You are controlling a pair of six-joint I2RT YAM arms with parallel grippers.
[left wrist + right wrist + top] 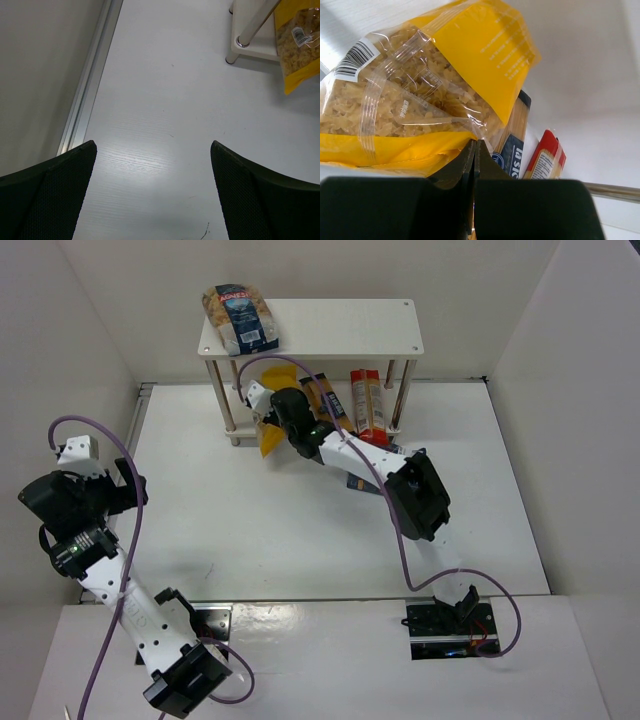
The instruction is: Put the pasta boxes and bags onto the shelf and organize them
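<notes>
Two spaghetti packs lay side by side on the lower board of the shelf (340, 330), which stood at the middle of the far edge of the counter (250, 530). The yellow-blue spaghetti pack (322, 398) was toward the middle of the board and the red-orange spaghetti pack (368, 402) just beside it, nearer the right edge of the counter. The clear bag (240, 318) with the dark-blue label lay on the top board, at the end toward the far left corner.

The right tool (475, 148) was at the left front of the shelf. Its fingers were pressed together on the film of the yellow bag (420, 105), which was full of short pasta. In the left wrist view this bag lay partly over the lower board and stuck out past its front rim, over the counter. A dark flat thing showed under the right arm, but I cannot tell what it was.

The left tool (152, 150) was near the left edge of the counter with its fingers wide apart and nothing between them, above bare counter.
</notes>
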